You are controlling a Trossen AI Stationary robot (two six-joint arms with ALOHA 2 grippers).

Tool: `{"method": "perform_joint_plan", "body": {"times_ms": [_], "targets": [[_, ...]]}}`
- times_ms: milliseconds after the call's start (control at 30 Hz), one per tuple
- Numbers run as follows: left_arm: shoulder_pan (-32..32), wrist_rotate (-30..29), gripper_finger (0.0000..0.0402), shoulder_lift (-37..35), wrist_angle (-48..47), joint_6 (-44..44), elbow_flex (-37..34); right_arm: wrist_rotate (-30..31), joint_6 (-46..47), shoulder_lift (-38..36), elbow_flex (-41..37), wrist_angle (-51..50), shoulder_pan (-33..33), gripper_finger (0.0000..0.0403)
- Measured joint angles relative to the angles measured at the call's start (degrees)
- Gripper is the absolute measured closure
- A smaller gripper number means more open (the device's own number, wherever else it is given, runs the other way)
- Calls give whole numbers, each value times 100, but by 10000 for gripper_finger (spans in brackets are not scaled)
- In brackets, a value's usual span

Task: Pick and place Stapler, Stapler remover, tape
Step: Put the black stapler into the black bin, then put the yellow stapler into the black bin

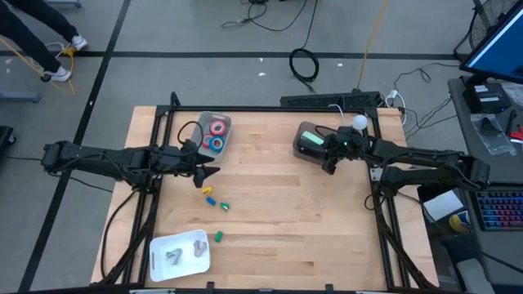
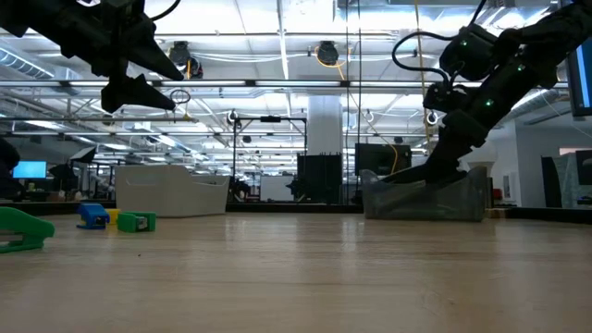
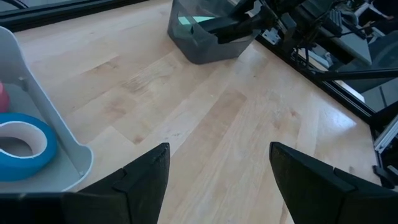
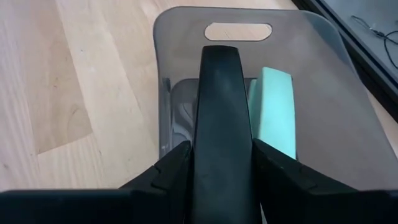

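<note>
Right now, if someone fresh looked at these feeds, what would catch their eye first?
Probably the right gripper part open around a black stapler inside the grey bin at the table's far right, beside a mint-green one. Next, the red and blue tape in the clear tray by the open left gripper.

In the right wrist view, the black stapler (image 4: pixel 224 130) ran out past the picture's edge and hid part of the mint stapler (image 4: pixel 273 106) beside it in the grey bin (image 4: pixel 186 37). In the left wrist view, the blue tape (image 3: pixel 25 146) was cut by the edge. The pieces in the white tray (image 1: pixel 159 245) were too small to tell.
</note>
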Motion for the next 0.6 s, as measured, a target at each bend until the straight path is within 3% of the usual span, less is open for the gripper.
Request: {"method": "perform_joint_plan", "body": {"times_ms": [600], "targets": [[-2, 113, 123, 0, -4, 94, 0, -297, -155, -2, 7, -23, -39, 241]]}}
